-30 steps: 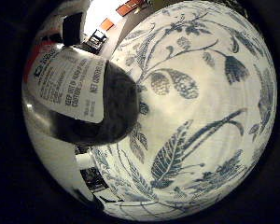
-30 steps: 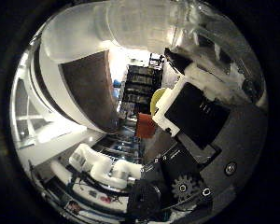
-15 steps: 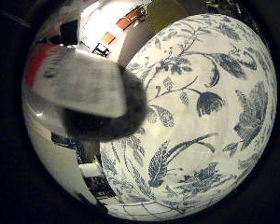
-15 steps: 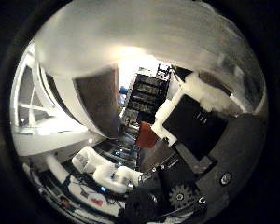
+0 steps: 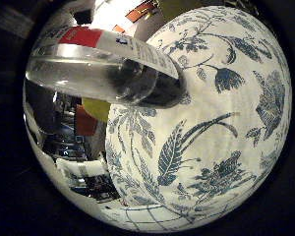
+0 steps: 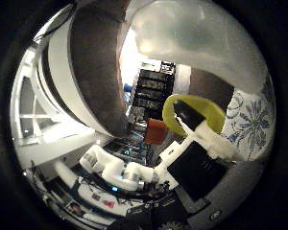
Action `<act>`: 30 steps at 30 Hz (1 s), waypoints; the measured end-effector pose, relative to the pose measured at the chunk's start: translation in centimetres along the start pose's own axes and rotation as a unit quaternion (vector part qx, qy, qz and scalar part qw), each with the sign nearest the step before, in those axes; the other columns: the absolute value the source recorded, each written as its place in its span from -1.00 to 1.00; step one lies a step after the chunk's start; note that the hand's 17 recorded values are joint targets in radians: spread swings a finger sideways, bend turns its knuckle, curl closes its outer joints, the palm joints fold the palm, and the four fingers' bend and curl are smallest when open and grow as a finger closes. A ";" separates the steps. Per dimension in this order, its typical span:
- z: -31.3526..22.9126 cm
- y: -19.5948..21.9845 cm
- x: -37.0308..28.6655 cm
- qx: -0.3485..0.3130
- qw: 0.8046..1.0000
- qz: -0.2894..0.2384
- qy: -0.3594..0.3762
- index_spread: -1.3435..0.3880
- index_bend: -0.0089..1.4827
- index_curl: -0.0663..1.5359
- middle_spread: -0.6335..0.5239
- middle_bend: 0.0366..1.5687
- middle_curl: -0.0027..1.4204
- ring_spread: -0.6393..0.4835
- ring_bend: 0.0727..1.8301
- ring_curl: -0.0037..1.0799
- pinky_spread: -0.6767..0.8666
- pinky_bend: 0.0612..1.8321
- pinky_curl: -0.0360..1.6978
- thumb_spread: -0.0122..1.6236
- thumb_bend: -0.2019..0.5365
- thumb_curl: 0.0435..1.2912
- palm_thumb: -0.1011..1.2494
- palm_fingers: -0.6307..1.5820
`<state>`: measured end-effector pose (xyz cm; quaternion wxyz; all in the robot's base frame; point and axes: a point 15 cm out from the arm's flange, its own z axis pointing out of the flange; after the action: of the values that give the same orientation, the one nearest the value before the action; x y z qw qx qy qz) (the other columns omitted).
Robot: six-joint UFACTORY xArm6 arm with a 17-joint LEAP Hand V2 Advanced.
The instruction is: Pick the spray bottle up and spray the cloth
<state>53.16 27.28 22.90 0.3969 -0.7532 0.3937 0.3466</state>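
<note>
Spray bottle [image 5: 103, 69] clear, labelled, close against palm, above white cloth [image 5: 221, 137] with blue floral print. Hand [image 6: 197, 153]: white-black finger reaches out nearly straight; grip on bottle cannot be told.

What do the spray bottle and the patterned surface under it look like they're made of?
Spray bottle: probably clear glossy plastic, since the body is see-through with highlights and a paper-like label. Patterned surface: likely woven cloth, matte white with blue floral print.
</note>
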 end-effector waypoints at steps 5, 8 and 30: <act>-0.6 -0.2 -0.1 0.005 1.000 -0.002 0.002 0.19 -0.62 -0.27 0.02 -0.02 -0.34 -0.08 0.02 -0.25 -0.05 -0.35 -0.12 0.25 -0.51 -0.17 0.38 -0.16; -1.5 -0.2 0.3 0.011 1.000 0.005 0.005 0.20 -0.63 -0.28 0.02 -0.05 -0.34 -0.07 0.00 -0.26 0.02 -0.38 -0.13 0.25 -0.52 -0.19 0.37 -0.15; -8.5 2.6 5.2 0.019 0.997 0.057 0.041 0.22 -0.66 -0.34 0.04 -0.19 -0.37 0.09 -0.18 -0.32 0.33 -0.48 -0.22 0.27 -0.51 -0.26 0.31 -0.14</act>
<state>54.98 17.27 21.51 0.3746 -0.7354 0.4582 0.3300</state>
